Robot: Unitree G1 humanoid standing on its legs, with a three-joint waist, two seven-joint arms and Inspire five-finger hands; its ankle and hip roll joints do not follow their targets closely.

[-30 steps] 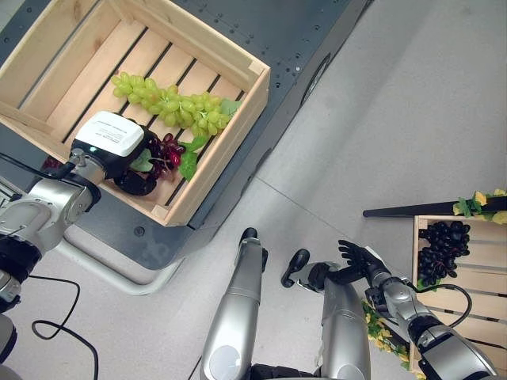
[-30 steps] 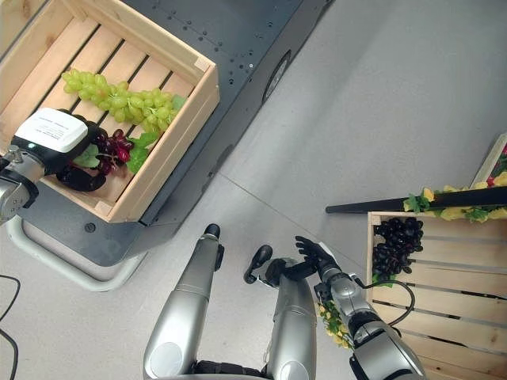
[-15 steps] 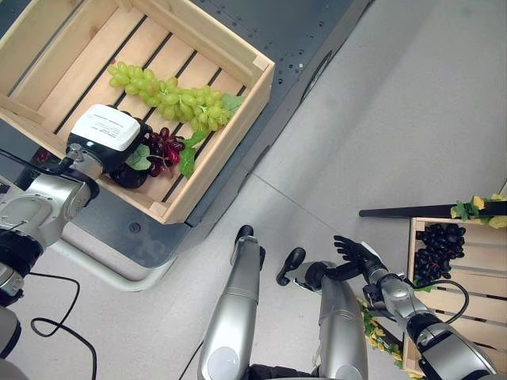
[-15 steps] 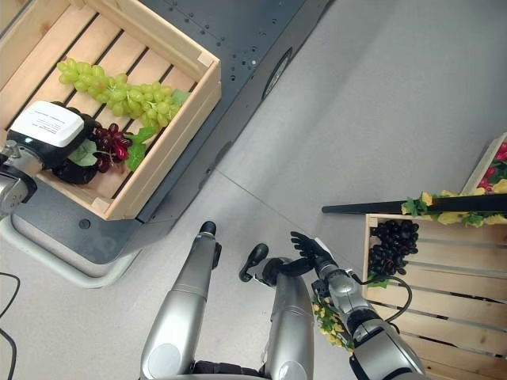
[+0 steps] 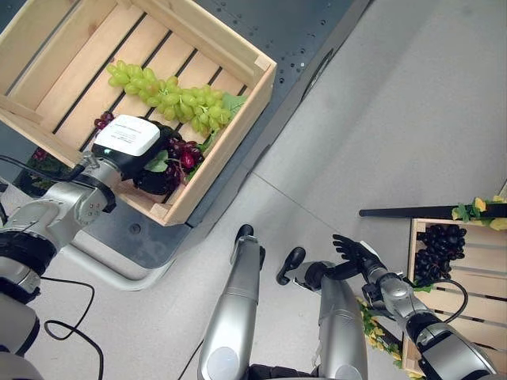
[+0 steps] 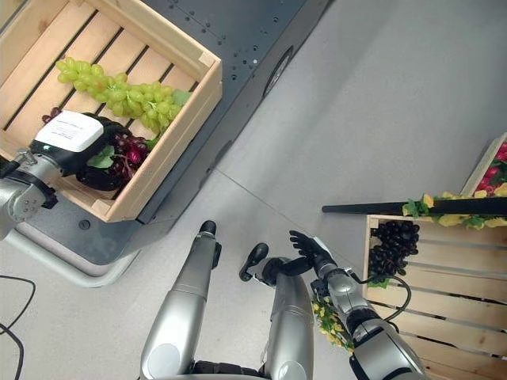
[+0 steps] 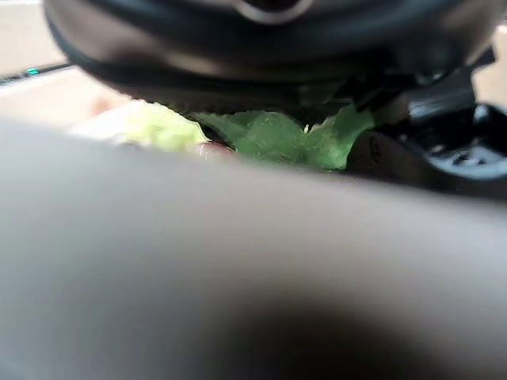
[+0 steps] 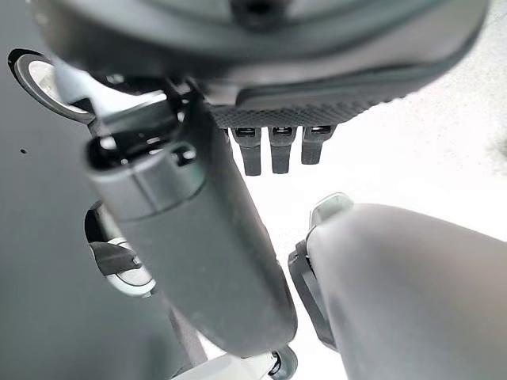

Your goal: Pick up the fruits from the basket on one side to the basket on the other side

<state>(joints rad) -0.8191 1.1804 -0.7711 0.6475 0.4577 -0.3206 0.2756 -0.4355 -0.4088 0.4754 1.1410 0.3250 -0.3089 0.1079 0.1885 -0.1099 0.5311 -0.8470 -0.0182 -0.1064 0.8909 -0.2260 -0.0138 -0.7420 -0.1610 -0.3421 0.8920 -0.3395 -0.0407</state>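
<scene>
On the left, a wooden slatted crate (image 5: 238,119) sits on a dark platform (image 5: 277,32). The left hand (image 5: 154,170) reaches into the crate's near corner, over a bunch of dark red grapes (image 5: 184,157) with green leaves; its fingers are hidden among the fruit, so I cannot tell whether it grips the bunch. A bunch of green grapes (image 5: 170,99) lies just beyond, across the slats, close to the red bunch. In the left wrist view green leaves (image 7: 285,138) show past the hand. Well apart to the right, the right hand (image 5: 356,255) hangs over the grey floor (image 5: 380,119), fingers relaxed and spread, empty. At the far right a second wooden crate (image 6: 444,261) on the floor holds a bunch of black grapes (image 6: 392,245) in its corner.
</scene>
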